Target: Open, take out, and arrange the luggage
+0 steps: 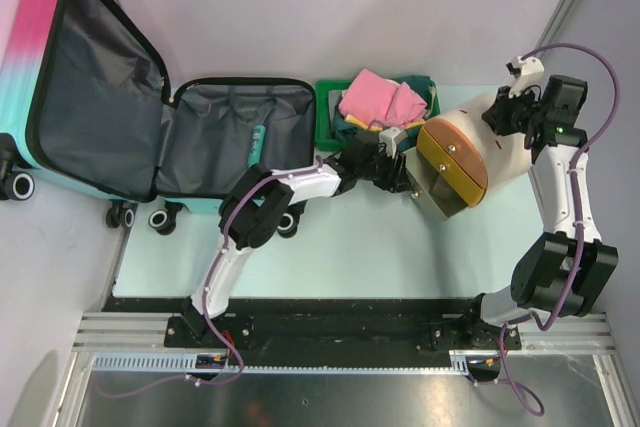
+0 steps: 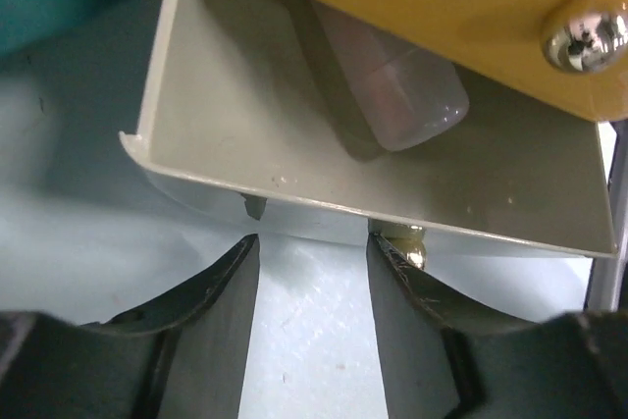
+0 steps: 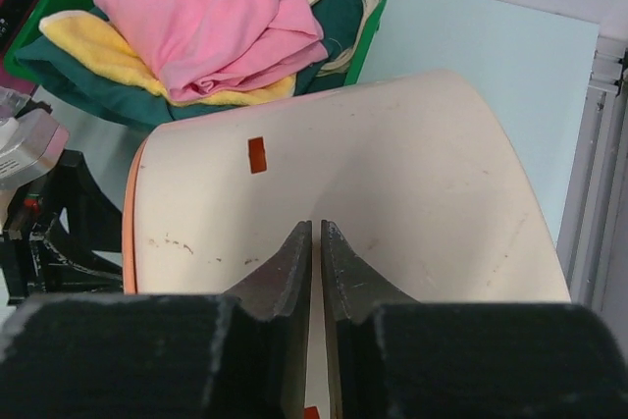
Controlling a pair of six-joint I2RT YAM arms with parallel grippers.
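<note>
Tabletop (image 1: 350,247): left gripper (image 2: 314,242) agape, right gripper (image 3: 316,230) closed.

Bright, even overhead light; only faint, soft-edged shadows on the pale table (image 1: 330,247); a hard glint on the round metal knob; the left gripper (image 2: 314,242) looms dark and blurred up close; the right gripper (image 3: 316,233) is likewise soft, while the pink cloth (image 3: 206,17) is sharp.

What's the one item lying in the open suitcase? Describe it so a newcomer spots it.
Find the pink-to-teal suitcase lying open at far left. In its right half, on the grey lining, lies a small slim teal item. It's the only bright thing inside; the cloths sit outside, in the green tray.
</note>
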